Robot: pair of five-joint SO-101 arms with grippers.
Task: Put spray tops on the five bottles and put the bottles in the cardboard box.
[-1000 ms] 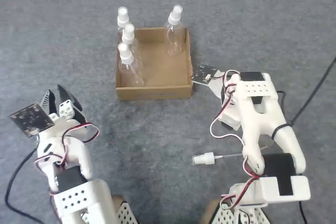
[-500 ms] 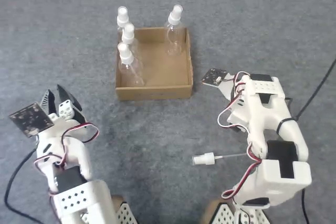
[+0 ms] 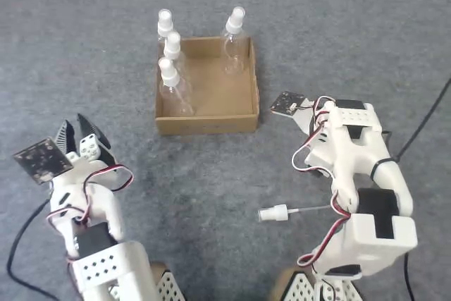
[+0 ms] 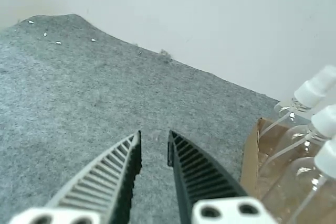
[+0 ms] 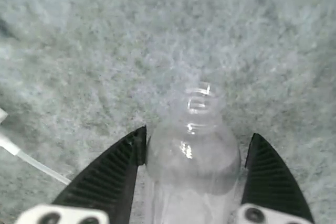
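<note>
Grey carpet covers the table, with a pale wall behind it. Farthest left, the left gripper (image 4: 154, 141) hangs over bare carpet, well apart from the work. Its ribbed fingers are a narrow gap apart and hold nothing.

Next comes the cardboard box (image 3: 204, 125), where four capped bottles (image 3: 168, 68) stand, three crowded along its left side and one at the back right. We cannot quite tell whether the rearmost left one is inside the back wall or just behind it. We judge the free floor to be front right, so a fifth bottle lowered carelessly could topple the left row.

Further right, the last spray top (image 3: 273, 213) lies on its side on the carpet, its thin tube (image 3: 310, 209) pointing toward the right arm's base. It lies near that arm, so a sweep of the arm could push it away or bend the tube.

Rightmost, the right gripper (image 5: 199, 134) is spread wide on both sides of the open bottle (image 5: 191, 156), not gripping it. One finger is just beside the clear wall and the other stands apart from it.

We think that offset is the main risk. If the jaws close unevenly on a smooth round bottle, it may roll or squirt out. A tilted grip would also make it hard to thread the tube into the narrow neck.
</note>
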